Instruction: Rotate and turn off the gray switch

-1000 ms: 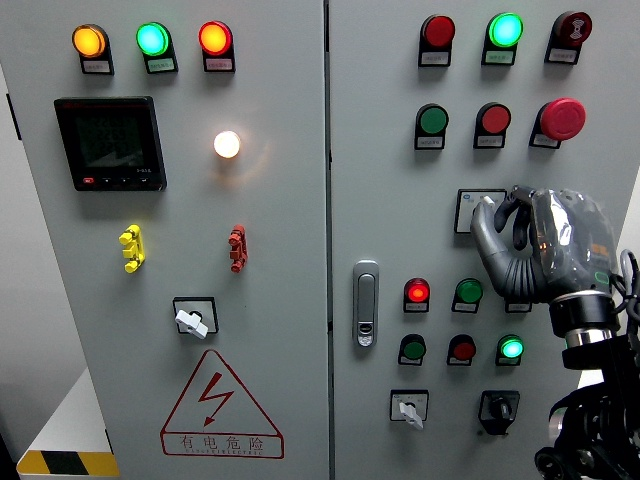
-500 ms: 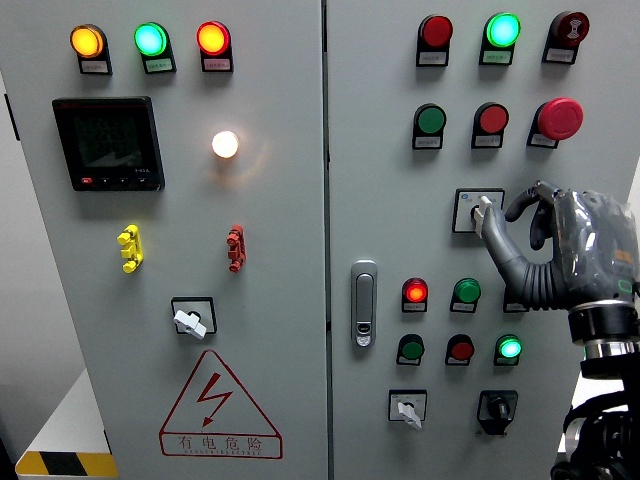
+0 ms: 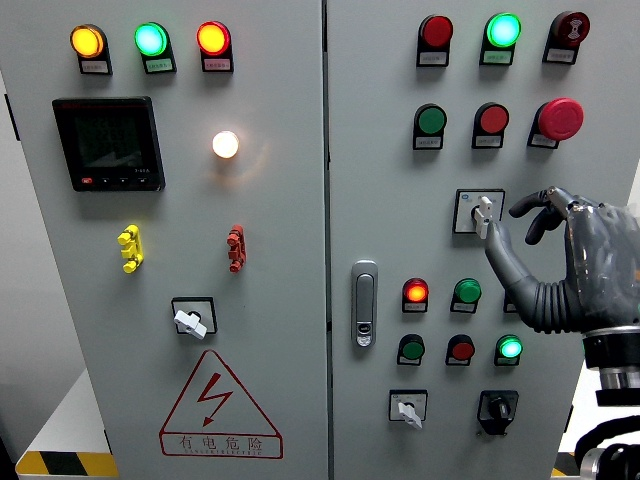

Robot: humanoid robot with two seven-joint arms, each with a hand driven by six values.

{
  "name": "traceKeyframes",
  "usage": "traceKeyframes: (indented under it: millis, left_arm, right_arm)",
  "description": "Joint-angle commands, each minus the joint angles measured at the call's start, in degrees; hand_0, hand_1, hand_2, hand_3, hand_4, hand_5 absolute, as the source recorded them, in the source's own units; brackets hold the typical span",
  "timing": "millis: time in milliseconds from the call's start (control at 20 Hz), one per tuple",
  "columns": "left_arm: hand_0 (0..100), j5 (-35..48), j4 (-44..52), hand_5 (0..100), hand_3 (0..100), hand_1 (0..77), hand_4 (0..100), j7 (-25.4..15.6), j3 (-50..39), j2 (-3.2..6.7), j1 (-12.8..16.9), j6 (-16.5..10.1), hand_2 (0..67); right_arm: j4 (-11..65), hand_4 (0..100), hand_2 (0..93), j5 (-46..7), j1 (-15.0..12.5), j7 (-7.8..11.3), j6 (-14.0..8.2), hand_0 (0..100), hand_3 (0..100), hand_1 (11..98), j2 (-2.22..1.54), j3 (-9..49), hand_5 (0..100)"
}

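The gray rotary switch (image 3: 483, 213) sits in its square plate on the right cabinet door, with its handle standing nearly upright. My right hand (image 3: 506, 226) hangs just to the right of it, fingers spread and relaxed, holding nothing. Its thumb tip (image 3: 492, 243) points at the switch's lower edge, and I cannot tell whether it touches. The index finger (image 3: 528, 204) curls clear of the handle. My left hand is out of view.
Around the switch are round push buttons and lamps: red (image 3: 416, 292), green (image 3: 466, 291), a lit green one (image 3: 510, 347) and a red mushroom button (image 3: 560, 118). Further rotary switches sit at the lower right (image 3: 408, 410), (image 3: 497, 407) and on the left door (image 3: 190, 321). A door handle (image 3: 365, 302) stands at the middle.
My right hand has let go of the gray switch and drawn back to the right, uncovering the handle. Its fingers have opened.
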Motion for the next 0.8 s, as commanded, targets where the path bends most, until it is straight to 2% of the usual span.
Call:
traceKeyframes:
  millis: [0, 100, 150, 200, 350, 400, 500, 600, 750]
  left_arm:
    - [0, 0.01, 0.01, 13, 21, 0.0, 12, 0.0, 0.0, 0.0, 0.0, 0.0, 10.1]
    - [0, 0.01, 0.01, 13, 21, 0.0, 12, 0.0, 0.0, 0.0, 0.0, 0.0, 10.1]
    - [0, 0.01, 0.01, 13, 21, 0.0, 12, 0.0, 0.0, 0.0, 0.0, 0.0, 10.1]
    - [0, 0.01, 0.01, 13, 21, 0.0, 12, 0.0, 0.0, 0.0, 0.0, 0.0, 10.1]
    - [0, 0.01, 0.01, 13, 21, 0.0, 12, -0.09, 0.0, 0.0, 0.0, 0.0, 10.1]
    - [0, -0.07, 0.01, 13, 21, 0.0, 12, 0.0, 0.0, 0.0, 0.0, 0.0, 10.1]
    - [0, 0.01, 0.01, 13, 21, 0.0, 12, 0.0, 0.0, 0.0, 0.0, 0.0, 10.1]
    - [0, 0.01, 0.01, 13, 21, 0.0, 12, 0.0, 0.0, 0.0, 0.0, 0.0, 10.1]
    - [0, 0.01, 0.01, 13, 21, 0.0, 12, 0.0, 0.0, 0.0, 0.0, 0.0, 10.1]
  right_arm:
    - [2.04, 32, 33.4, -0.23, -0.81, 0.0, 0.22, 48, 47, 37.8, -0.71, 0.16, 61]
    - [2.75, 24, 25.9, -0.58, -1.07, 0.0, 0.31, 47, 39, 39.3, -1.15, 0.24, 51]
    - [3.53, 22, 24.7, -0.67, -1.25, 0.09, 0.49, 47, 37, 39.5, -1.59, 0.33, 48]
    - [4.24, 18, 22.8, -0.67, -1.77, 0.09, 0.57, 47, 33, 40.0, -1.76, 0.42, 43]
    - [6.79, 10, 18.4, -0.67, -2.91, 0.09, 0.93, 46, 25, 40.9, -2.9, 0.51, 30]
    - [7.32, 8, 16.7, -0.84, -3.35, 0.09, 0.93, 45, 23, 41.9, -3.17, 0.94, 25]
    - [8.81, 7, 14.9, -1.11, -4.23, 0.17, 0.93, 45, 20, 42.7, -3.35, 2.08, 20]
    - [10.39, 6, 13.7, -1.37, -5.81, 0.26, 1.01, 45, 19, 43.5, -3.35, 3.05, 18]
    - [11.45, 6, 13.2, -1.63, -6.26, 1.05, 1.01, 45, 18, 44.0, -3.7, 3.93, 16]
